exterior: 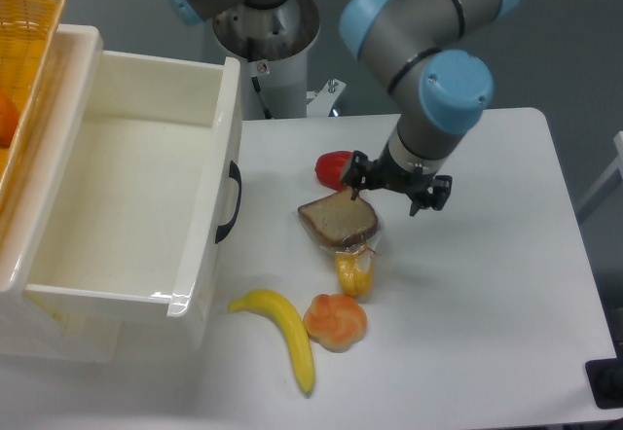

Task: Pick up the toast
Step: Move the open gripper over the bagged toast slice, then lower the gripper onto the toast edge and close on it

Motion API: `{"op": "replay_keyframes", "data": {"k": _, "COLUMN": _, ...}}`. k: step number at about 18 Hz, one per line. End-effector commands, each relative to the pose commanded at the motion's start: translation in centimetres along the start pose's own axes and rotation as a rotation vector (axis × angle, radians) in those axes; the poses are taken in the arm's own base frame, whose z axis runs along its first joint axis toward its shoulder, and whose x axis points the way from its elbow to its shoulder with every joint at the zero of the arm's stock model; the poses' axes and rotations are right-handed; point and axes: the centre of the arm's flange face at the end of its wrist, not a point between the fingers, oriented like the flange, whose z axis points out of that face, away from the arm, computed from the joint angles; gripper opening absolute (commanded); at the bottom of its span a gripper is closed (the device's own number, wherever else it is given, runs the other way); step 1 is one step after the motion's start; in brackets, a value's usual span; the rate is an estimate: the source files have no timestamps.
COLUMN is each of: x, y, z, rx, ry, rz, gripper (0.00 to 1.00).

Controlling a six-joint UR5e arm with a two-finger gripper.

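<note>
The toast [338,218], a brown square slice with a darker crust, lies on the white table [487,284] near the middle. Its lower right corner rests against the clear wrapper of a small yellow-orange packet [354,272]. My gripper [387,195] hangs just behind and to the right of the toast and is open. Its left fingertip [352,193] is at the toast's far right edge. Its right fingertip [419,204] is well off to the right over bare table. Nothing is held between the jaws.
A red round item [333,167] lies just behind the toast, by the left finger. A round orange-pink bun [336,320] and a banana [282,338] lie in front. A large white bin [127,187] with a black handle stands at the left, and a yellow basket [24,51] beside it.
</note>
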Motion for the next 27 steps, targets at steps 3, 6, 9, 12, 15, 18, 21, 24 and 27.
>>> {"op": "replay_keyframes", "data": {"k": 3, "x": -1.0, "y": 1.1, "z": 0.8, "rx": 0.019, "ry": 0.035, "rz": 0.021, "gripper": 1.00}}
{"op": "replay_keyframes", "data": {"k": 6, "x": -2.3, "y": 2.1, "z": 1.7, "rx": 0.070, "ry": 0.083, "rz": 0.091, "gripper": 1.00}}
{"op": "replay_keyframes", "data": {"k": 9, "x": -3.5, "y": 3.2, "z": 2.1, "rx": 0.126, "ry": 0.124, "rz": 0.174, "gripper": 1.00}}
{"op": "replay_keyframes", "data": {"k": 12, "x": -4.1, "y": 4.2, "z": 3.7, "rx": 0.137, "ry": 0.160, "rz": 0.202, "gripper": 1.00}}
{"op": "replay_keyframes", "data": {"k": 15, "x": -4.4, "y": 5.1, "z": 5.2, "rx": 0.134, "ry": 0.192, "rz": 0.181, "gripper": 1.00}}
{"op": "replay_keyframes", "data": {"k": 18, "x": -3.8, "y": 4.8, "z": 6.1, "rx": 0.166, "ry": 0.230, "rz": 0.169, "gripper": 1.00}}
{"op": "replay_keyframes", "data": {"k": 21, "x": -3.1, "y": 4.9, "z": 6.9, "rx": 0.166, "ry": 0.254, "rz": 0.171, "gripper": 1.00}}
{"op": "replay_keyframes", "data": {"k": 24, "x": -3.0, "y": 5.2, "z": 7.8, "rx": 0.158, "ry": 0.268, "rz": 0.176, "gripper": 1.00}}
{"op": "replay_keyframes", "data": {"k": 27, "x": -3.0, "y": 5.2, "z": 8.1, "rx": 0.155, "ry": 0.274, "rz": 0.173, "gripper": 1.00}}
